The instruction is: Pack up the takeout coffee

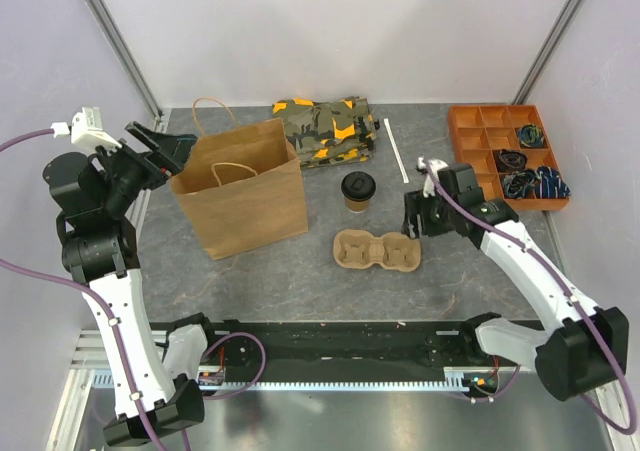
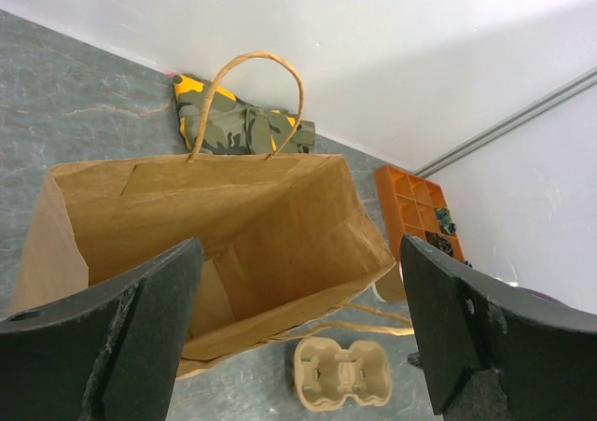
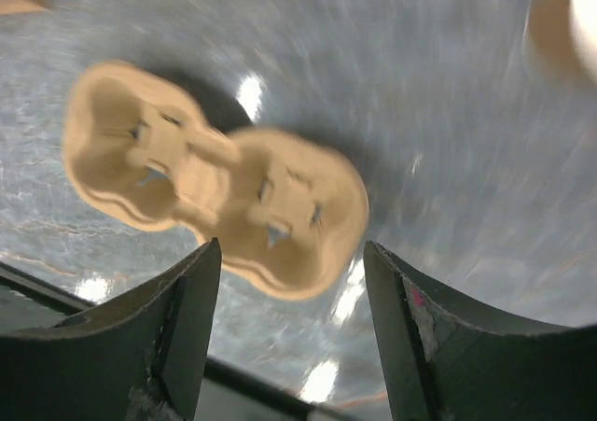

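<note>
The coffee cup [image 1: 357,191], brown paper with a black lid, stands upright on the grey tabletop [image 1: 300,291]. It is out in the open, just right of the brown paper bag [image 1: 245,196] and just behind the pulp cup carrier [image 1: 377,251], and neither arm touches it. The carrier lies flat with both of its wells unfilled.

The bag stands upright with its mouth open and one handle up at the back. The left tool [image 2: 300,262] hangs over the bag's left upper edge. Its two dark fingers [image 2: 140,337] are spread wide with nothing between them, and the wrist view looks at a slant into the bag.

The right tool [image 3: 291,258] sits low at the right end of the carrier, near the cup but apart from it. Its fingers are also spread and grip nothing. That wrist view is blurred, with the carrier lying on the tabletop below.

Behind the bag lies a folded camouflage cloth [image 1: 325,129], and a thin white stick [image 1: 397,151] lies to the right of it. At the far right corner an orange divided box [image 1: 470,136] holds small dark items in some compartments.
</note>
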